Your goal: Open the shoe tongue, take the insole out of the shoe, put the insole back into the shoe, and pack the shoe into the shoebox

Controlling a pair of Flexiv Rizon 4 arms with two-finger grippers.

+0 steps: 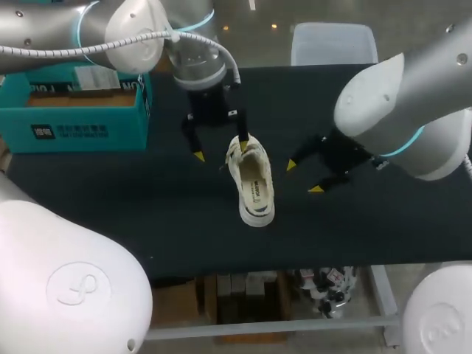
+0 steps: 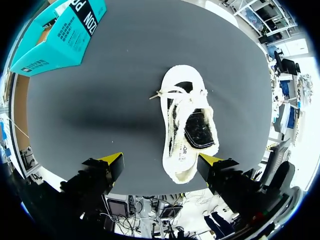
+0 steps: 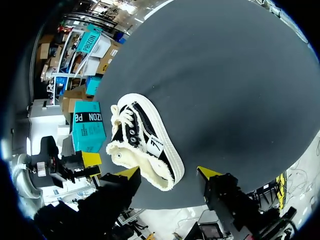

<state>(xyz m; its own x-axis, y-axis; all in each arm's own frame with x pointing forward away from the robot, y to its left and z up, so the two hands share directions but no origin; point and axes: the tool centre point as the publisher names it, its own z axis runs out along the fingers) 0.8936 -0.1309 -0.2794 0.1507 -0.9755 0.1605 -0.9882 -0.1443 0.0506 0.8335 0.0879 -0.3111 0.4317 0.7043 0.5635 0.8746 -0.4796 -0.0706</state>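
A white shoe (image 1: 251, 182) with dark trim lies on the black table (image 1: 147, 214), laces loose and a cream inside showing at its opening (image 2: 199, 129). My left gripper (image 1: 220, 151) hangs over its far end and is open, with one yellow fingertip (image 2: 210, 160) close beside the shoe's fluffy collar (image 2: 187, 127); whether it touches I cannot tell. To the shoe's right, my right gripper (image 1: 304, 177) is open with nothing between its fingers, and the shoe (image 3: 142, 141) lies just ahead of its tips (image 3: 168, 173). The teal shoebox (image 1: 74, 110) stands at the back left.
A pale plastic bin (image 1: 333, 43) sits past the table's far edge. The teal shoebox (image 2: 60, 32) is to the left of my left gripper (image 2: 161, 161), and the same box (image 3: 88, 127) shows beyond the shoe in the right wrist view.
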